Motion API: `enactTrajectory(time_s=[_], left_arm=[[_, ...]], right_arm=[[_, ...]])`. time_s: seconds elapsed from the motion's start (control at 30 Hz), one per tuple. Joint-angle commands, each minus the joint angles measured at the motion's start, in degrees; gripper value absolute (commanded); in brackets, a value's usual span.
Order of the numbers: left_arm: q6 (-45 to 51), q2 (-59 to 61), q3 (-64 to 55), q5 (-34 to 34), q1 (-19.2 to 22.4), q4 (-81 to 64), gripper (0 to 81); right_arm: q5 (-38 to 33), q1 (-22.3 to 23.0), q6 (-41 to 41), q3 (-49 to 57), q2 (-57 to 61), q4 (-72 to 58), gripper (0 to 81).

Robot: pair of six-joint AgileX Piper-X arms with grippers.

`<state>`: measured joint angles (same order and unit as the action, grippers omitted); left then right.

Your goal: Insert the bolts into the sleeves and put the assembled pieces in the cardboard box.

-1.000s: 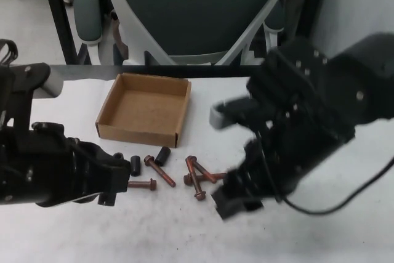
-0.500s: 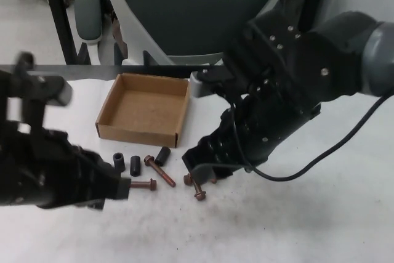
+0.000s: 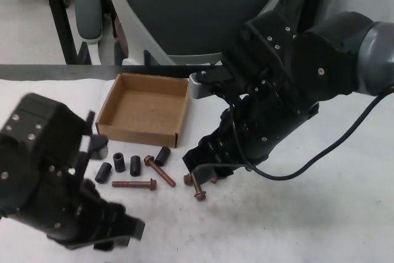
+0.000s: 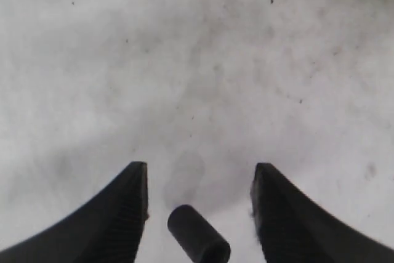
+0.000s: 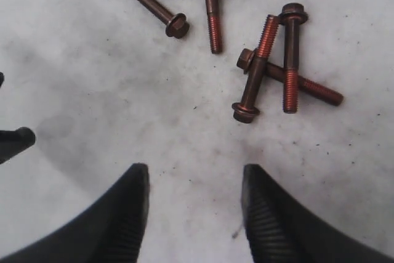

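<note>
Drawing the left arm back from the bolts toward the near left corner of the bench (image 3: 295, 214) over the last second, leaving a leftmost sleeve (image 3: 103, 172) showing where the arm was covering. Bringing the right arm in from the right over the first half second, then keeping it steady above the bolts.

Holding the left gripper (image 4: 200, 170) spread wide and pointing down at the bench, with a short black sleeve (image 4: 198, 242) showing between the fingers and touching neither. Not managing to tell whether it is lying on the bench or hanging clear of it. Holding the right gripper (image 5: 194, 170) parted too, gripping nothing, hovering just short of a crossed cluster of three bolts (image 5: 257, 69), with a single bolt (image 5: 151, 4) and a second bolt (image 5: 211, 10) lying apart beyond them.

Finding the cardboard box (image 3: 140, 133) sitting toward the far edge, left of the middle, carrying nothing inside as far as showing. Finding the loose sleeves (image 3: 135, 165) strung just in front of the box's near wall, with bolts scattered beside and in front of them, none seated in a sleeve.

Judging the task as barely starting: no assembled piece anywhere, nothing boxed. Leaving every bolt-and-sleeve pairing to do, then each transfer into the box.
</note>
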<state>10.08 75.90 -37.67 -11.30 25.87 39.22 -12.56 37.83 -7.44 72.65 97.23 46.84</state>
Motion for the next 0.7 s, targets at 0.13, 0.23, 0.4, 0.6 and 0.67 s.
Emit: enactTrajectory(time_s=[0.13, 0.23, 0.4, 0.6, 0.67], left_arm=[[0.2, 1.1, -0.1, 0.7, 0.0, 3.6, 50.1], [0.2, 1.1, -0.1, 0.7, 0.0, 4.8, 50.1], [0.3, 1.1, -0.1, 0.7, 0.0, 10.4, 50.1], [5.0, 1.1, -0.1, 0.1, 0.0, 14.2, 50.1], [8.9, 1.1, -0.1, -1.7, 0.0, 14.3, 50.1]], right_arm=[[-0.2, -0.2, 0.6, 0.6, -0.2, -0.4, 44.7], [-0.2, -0.2, 0.6, 0.6, -0.2, -0.1, 44.7], [-0.2, -0.2, 0.6, 0.6, -0.2, 1.0, 44.7], [-0.2, -0.2, 0.6, 0.6, -0.2, 1.5, 44.7], [-0.2, -0.2, 0.6, 0.6, -0.2, 1.5, 44.7]])
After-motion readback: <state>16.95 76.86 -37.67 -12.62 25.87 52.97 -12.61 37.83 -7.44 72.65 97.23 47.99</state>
